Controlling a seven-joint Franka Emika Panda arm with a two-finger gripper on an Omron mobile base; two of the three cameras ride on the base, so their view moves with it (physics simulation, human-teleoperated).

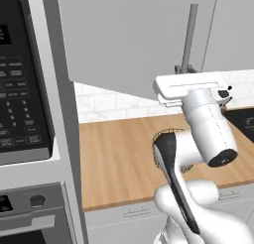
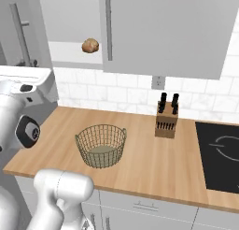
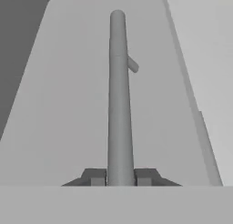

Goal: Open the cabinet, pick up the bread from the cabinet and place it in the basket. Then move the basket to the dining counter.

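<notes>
While clamped narrow, claw (image 3: 120,177) grips cabinet handle (image 3: 119,95), door ajar

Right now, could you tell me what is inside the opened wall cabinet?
On the cabinet shelf sits one small tan-brown bread loaf, near its right side. The swung-out door, its handle clamped in the gripper, hides the left part of the interior.

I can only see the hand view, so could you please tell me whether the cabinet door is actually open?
Observer: Yes, the cabinet door stands angled out from the wall, with the tool shut on its handle.
Operator: Thank you. Is the bread visible?
Observer: Yes, the bread sits on the exposed shelf.
Operator: And the basket?
Observer: The basket stands empty on the wood worktop, left of a knife block.
</notes>
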